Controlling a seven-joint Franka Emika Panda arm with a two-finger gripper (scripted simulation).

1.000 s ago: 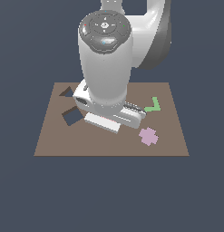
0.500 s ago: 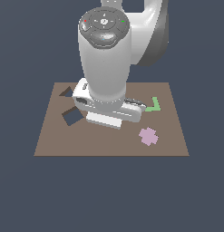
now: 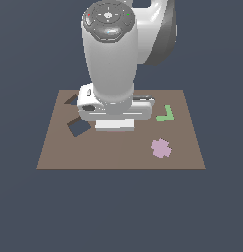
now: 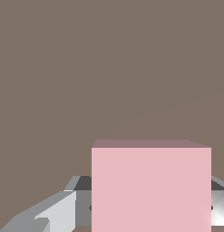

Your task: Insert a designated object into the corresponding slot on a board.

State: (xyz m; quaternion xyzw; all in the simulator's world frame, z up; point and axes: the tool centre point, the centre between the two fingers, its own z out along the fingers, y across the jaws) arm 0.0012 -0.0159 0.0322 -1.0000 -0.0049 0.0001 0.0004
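On the one brown board [image 3: 118, 152] I count two dark cutouts near its edge at the exterior view's left: the square slot [image 3: 78, 127], turned like a diamond, and one smaller triangle cutout [image 3: 71, 100] nearer the far corner. There are also one lilac cross [image 3: 161, 147] and one green L-shaped piece [image 3: 166, 115] toward the opposite edge. The single gripper [image 4: 131, 213] is closed around the one pink tile [image 4: 151, 188], holding it above bare board, beside the square slot.
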